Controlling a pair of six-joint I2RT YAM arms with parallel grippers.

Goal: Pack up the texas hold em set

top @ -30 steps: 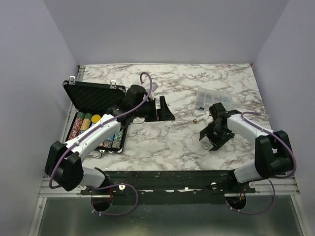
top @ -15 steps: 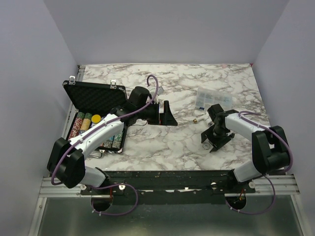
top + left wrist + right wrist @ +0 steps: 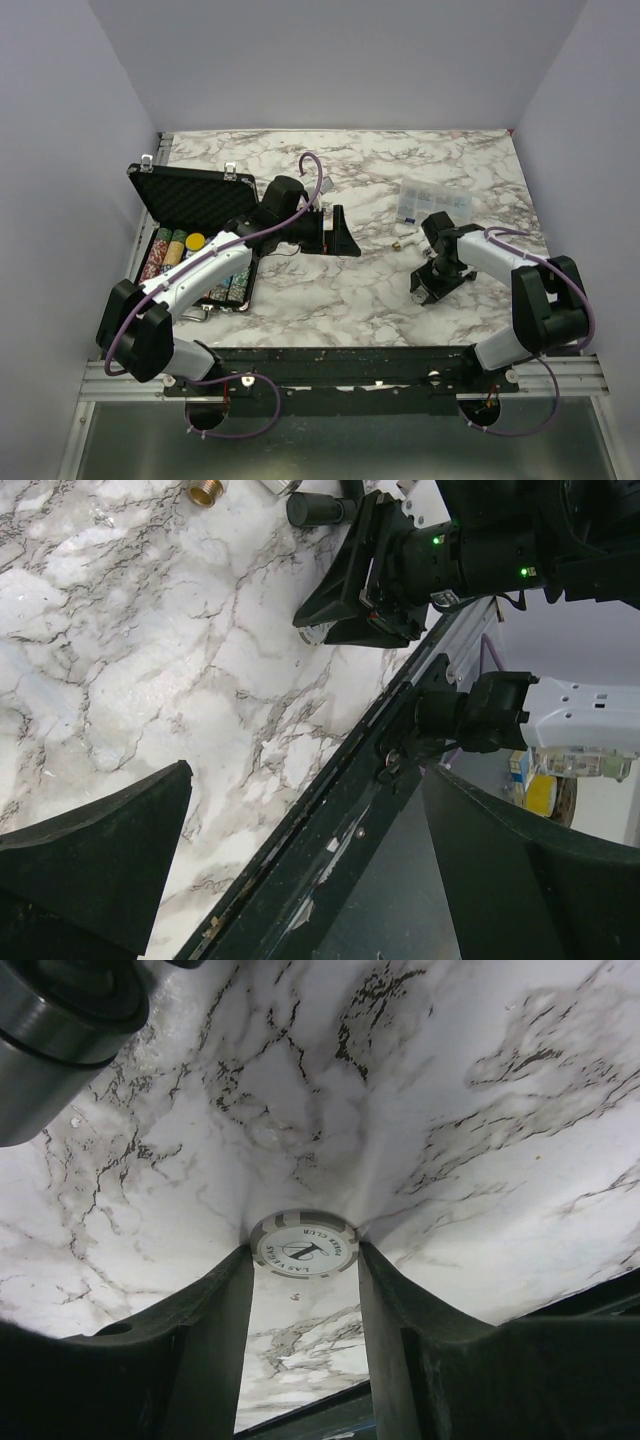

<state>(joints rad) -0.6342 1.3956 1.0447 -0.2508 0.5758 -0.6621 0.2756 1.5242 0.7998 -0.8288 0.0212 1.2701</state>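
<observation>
The black hinged case [image 3: 190, 197] lies open at the left, lid up, with rows of coloured chips [image 3: 228, 283] in its base. A white poker chip [image 3: 303, 1244] lies flat on the marble at the right. My right gripper [image 3: 305, 1260] points down over it, with a fingertip pressed against each side of the chip's rim. In the top view that gripper [image 3: 425, 287] is low on the table. My left gripper [image 3: 340, 232] hovers near the table's middle, wide open and holding nothing. Its fingers [image 3: 90, 860] frame the table's front rail.
A clear plastic compartment box [image 3: 433, 200] sits behind the right gripper. A small brass piece [image 3: 398, 243] lies between the two grippers. The black front rail [image 3: 330, 820] runs along the near table edge. Grey walls close in the table on three sides.
The right gripper's jaws have narrowed and dropped onto the white chip. The left gripper shifted slightly right early on, then stayed still and open.
</observation>
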